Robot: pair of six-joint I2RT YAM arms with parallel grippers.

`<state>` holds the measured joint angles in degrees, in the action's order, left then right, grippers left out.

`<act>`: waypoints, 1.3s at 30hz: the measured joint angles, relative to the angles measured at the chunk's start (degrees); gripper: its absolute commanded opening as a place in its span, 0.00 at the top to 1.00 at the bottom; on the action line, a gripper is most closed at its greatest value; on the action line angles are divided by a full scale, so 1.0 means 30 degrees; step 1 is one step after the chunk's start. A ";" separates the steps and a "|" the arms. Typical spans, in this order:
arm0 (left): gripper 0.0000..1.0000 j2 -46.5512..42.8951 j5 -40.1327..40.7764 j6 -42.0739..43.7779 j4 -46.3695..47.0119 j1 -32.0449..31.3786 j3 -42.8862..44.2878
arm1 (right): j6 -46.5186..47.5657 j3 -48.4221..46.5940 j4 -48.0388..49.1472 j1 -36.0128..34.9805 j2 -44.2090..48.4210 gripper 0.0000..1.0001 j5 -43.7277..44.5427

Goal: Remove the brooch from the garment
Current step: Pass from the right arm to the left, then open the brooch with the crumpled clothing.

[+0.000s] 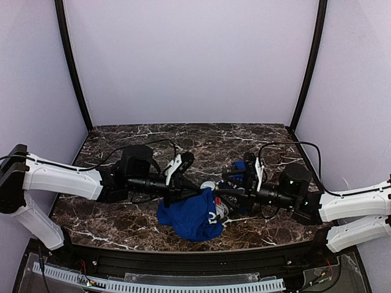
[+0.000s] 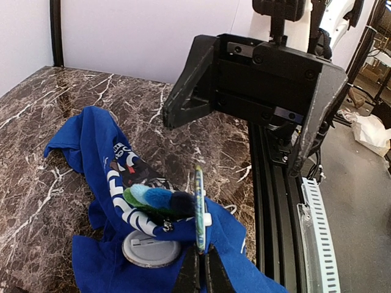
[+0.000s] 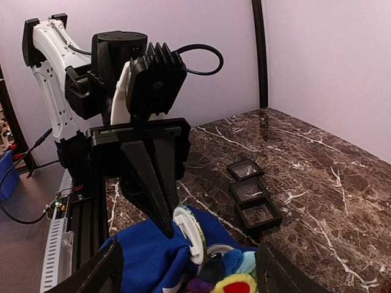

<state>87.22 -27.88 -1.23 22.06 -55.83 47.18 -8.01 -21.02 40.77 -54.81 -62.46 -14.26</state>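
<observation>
Seemingly sits mid-task: finds the brooch (image 2: pixel 199 207) pinched by its rim in the left gripper (image 2: pixel 200 262), upright and touching the blue garment (image 2: pixel 91 152); judges the grasp made, the pulling free not yet done. Finds the right gripper (image 2: pixel 235 143) spread wide, holding nothing. Gets from the right wrist the brooch's pale back and three dark trays (image 3: pixel 252 190); from the left wrist, only a coloured edge.

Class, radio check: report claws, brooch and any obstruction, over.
Left claw shut on brooch beside colourful plush. Right claw open, straddling both. Both rest on blue garment. No obstruction seen.
</observation>
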 measured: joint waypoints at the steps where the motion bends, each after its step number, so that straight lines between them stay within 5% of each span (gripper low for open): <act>1: 0.99 0.0000 -0.0146 0.0124 -0.0066 0.0000 0.0000 | -0.0029 -0.0073 -0.0102 0.0160 -0.0044 0.30 -0.0546; 15: 0.99 0.0000 -0.1188 0.0867 -0.0415 0.0007 0.0000 | -0.0882 -0.0925 0.0153 0.1042 -0.1727 0.54 -0.4758; 39: 0.99 0.0000 -0.1494 0.0925 -0.0466 0.0007 0.0000 | -0.1654 -0.1625 0.0991 0.1341 -0.3650 0.77 -0.5756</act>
<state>87.22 -32.36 1.54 20.67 -55.81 47.18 -12.97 -25.89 43.75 -50.78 -73.41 -31.53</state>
